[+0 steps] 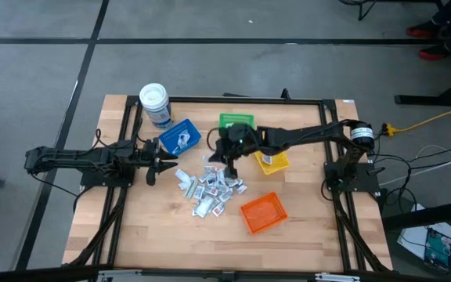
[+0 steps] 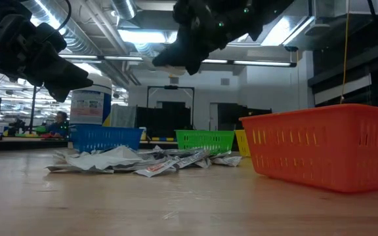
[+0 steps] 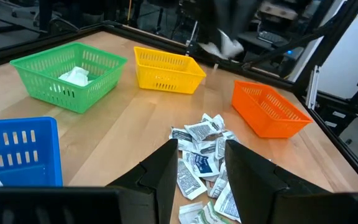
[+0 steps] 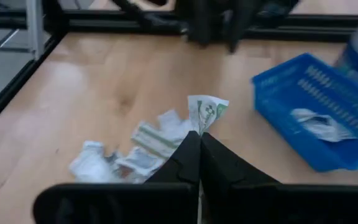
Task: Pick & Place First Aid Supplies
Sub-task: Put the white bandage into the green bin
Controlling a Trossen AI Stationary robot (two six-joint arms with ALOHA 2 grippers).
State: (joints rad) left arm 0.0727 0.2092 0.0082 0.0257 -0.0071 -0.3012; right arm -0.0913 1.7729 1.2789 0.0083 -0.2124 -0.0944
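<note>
The first aid supplies (image 1: 210, 189) lie in a loose pile of small white and silvery packets on the table's middle. My right gripper (image 4: 199, 138) hangs above the pile's far side, shut on one white packet with green marks (image 4: 207, 111). In the left wrist view this packet (image 3: 229, 45) shows blurred under the right gripper, high above the table. My left gripper (image 1: 171, 164) waits open at the pile's left, its fingers (image 3: 166, 168) pointing level at the packets. My right gripper pinches the packet by its lower edge (image 4: 202, 127) between the two fingertips. The fingers come slanting down from the table's right side. The packet sticks out beyond the tips, crumpled, lifted clear of the pile.
Four small bins stand around the pile: blue (image 1: 180, 137) with a packet inside, green (image 1: 236, 123) with white packets inside, yellow (image 1: 272, 160), and orange (image 1: 263, 213). A white-lidded jar (image 1: 154, 103) stands at the far left. The near table stretch is bare wood.
</note>
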